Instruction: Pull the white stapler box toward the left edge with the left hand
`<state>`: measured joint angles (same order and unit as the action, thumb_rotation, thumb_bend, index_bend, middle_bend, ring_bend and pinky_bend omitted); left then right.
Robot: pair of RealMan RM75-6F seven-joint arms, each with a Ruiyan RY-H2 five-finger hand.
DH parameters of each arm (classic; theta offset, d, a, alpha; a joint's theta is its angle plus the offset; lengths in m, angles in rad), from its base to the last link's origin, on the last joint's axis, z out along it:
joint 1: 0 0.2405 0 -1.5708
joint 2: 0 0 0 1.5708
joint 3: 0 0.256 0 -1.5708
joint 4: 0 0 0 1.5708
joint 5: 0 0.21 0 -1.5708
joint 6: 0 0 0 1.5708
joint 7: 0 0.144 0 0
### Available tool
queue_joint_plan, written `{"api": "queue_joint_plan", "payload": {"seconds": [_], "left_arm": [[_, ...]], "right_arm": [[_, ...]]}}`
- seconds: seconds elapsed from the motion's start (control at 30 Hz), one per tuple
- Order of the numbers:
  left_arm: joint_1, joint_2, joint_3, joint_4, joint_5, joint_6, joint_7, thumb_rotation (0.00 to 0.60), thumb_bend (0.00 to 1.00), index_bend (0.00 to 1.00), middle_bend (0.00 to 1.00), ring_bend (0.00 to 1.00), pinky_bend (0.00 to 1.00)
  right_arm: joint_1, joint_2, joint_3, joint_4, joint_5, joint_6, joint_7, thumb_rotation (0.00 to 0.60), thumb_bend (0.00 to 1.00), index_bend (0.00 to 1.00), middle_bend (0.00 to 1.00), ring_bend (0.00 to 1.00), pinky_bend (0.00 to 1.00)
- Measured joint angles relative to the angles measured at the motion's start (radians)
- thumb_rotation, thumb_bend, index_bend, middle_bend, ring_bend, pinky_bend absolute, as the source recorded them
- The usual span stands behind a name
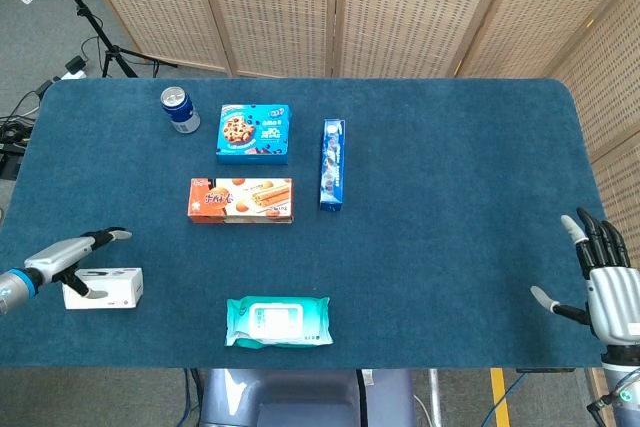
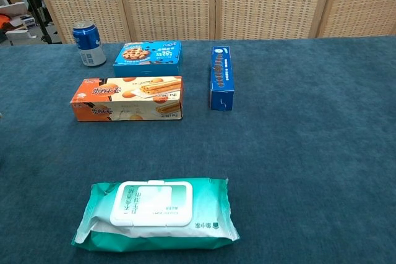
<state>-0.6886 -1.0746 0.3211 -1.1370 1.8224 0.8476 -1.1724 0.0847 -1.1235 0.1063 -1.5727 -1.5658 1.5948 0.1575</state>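
The white stapler box [image 1: 106, 288] lies flat near the table's front left corner in the head view. My left hand [image 1: 72, 257] hovers at its left end with fingers spread apart and nothing held. A fingertip points down close to the box's middle; I cannot tell if it touches. My right hand [image 1: 607, 285] stands open at the table's right front edge, fingers apart and empty. The chest view shows neither hand nor the stapler box.
A wet wipes pack [image 1: 278, 321] lies at the front centre. An orange biscuit box [image 1: 241, 200], a blue cookie box [image 1: 254, 133], a narrow blue box [image 1: 332, 164] and a blue can [image 1: 181, 110] sit further back. The table's left edge [image 1: 14, 207] is close to the stapler box.
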Motion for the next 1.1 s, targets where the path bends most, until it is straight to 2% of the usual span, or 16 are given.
{"api": "queue_joint_plan", "payload": {"seconds": [0.2, 0.3, 0.4, 0.6, 0.83, 0.97, 1.03, 1.1], "left_arm": [[0.067, 0.03, -0.045, -0.022, -0.071, 0.128, 0.07, 0.6, 0.17, 0.0, 0.0, 0.0, 0.0], [0.111, 0.057, -0.052, -0.036, -0.086, 0.192, 0.113, 0.6, 0.17, 0.0, 0.0, 0.0, 0.0], [0.135, 0.068, -0.049, -0.049, -0.09, 0.208, 0.155, 0.6, 0.16, 0.0, 0.0, 0.0, 0.0], [0.171, 0.048, -0.064, -0.087, -0.154, 0.184, 0.294, 0.6, 0.16, 0.0, 0.0, 0.0, 0.0], [0.196, -0.031, -0.124, -0.127, -0.279, 0.107, 0.479, 0.6, 0.16, 0.0, 0.0, 0.0, 0.01], [0.201, -0.06, -0.143, -0.145, -0.304, 0.072, 0.534, 0.6, 0.16, 0.0, 0.0, 0.0, 0.09], [0.203, -0.064, -0.147, -0.147, -0.31, 0.066, 0.55, 0.6, 0.16, 0.04, 0.03, 0.01, 0.13], [0.204, -0.068, -0.151, -0.147, -0.318, 0.059, 0.565, 0.6, 0.16, 0.13, 0.09, 0.04, 0.16]], "right_arm": [[-0.004, 0.006, 0.0, -0.002, -0.005, 0.009, 0.014, 0.6, 0.0, 0.04, 0.0, 0.0, 0.02], [-0.005, 0.007, 0.0, -0.002, -0.006, 0.01, 0.017, 0.6, 0.0, 0.04, 0.0, 0.0, 0.02], [-0.005, 0.008, 0.001, -0.002, -0.006, 0.011, 0.019, 0.6, 0.0, 0.04, 0.0, 0.0, 0.02], [-0.005, 0.009, -0.002, -0.003, -0.012, 0.012, 0.02, 0.6, 0.0, 0.04, 0.0, 0.0, 0.02], [-0.006, 0.01, 0.001, -0.001, -0.006, 0.012, 0.027, 0.6, 0.0, 0.04, 0.0, 0.0, 0.02], [-0.005, 0.01, 0.002, 0.0, -0.004, 0.01, 0.03, 0.6, 0.0, 0.04, 0.0, 0.0, 0.02], [-0.005, 0.01, 0.002, 0.002, -0.004, 0.009, 0.03, 0.6, 0.0, 0.04, 0.0, 0.0, 0.02], [-0.005, 0.01, 0.002, 0.002, -0.003, 0.008, 0.031, 0.6, 0.0, 0.04, 0.0, 0.0, 0.02]]}}
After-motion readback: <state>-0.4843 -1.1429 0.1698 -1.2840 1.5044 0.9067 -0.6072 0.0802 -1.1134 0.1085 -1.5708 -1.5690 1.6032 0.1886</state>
